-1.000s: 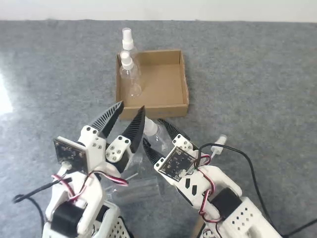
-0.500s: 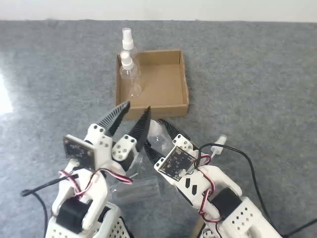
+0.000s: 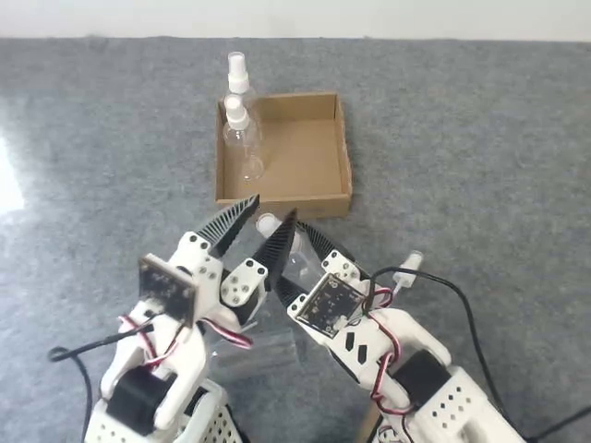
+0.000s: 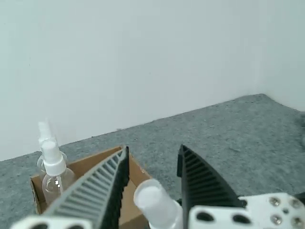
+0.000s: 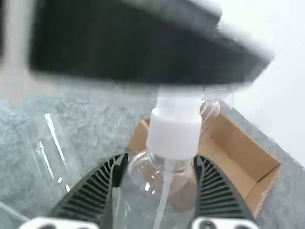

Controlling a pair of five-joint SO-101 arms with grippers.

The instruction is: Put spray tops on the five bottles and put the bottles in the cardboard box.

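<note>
Right gripper [image 5: 159, 164] is clamping one clear bottle [image 5: 157, 179] at its shoulder, with a spray top [image 5: 174, 129] sitting on the neck. Left gripper [image 3: 273, 207] is hovering with its jaws apart on either side of that top. One loose spray top [image 3: 409, 263] is lying beside the right arm. One cardboard box [image 3: 346, 152] is holding a second bottle [image 3: 245, 152], and a third bottle [image 3: 237, 74] is standing just behind it.

The left hand [image 3: 272, 208] is spread open close beside the right hand [image 3: 286, 245], which clamps a bottle [image 5: 159, 179].
</note>
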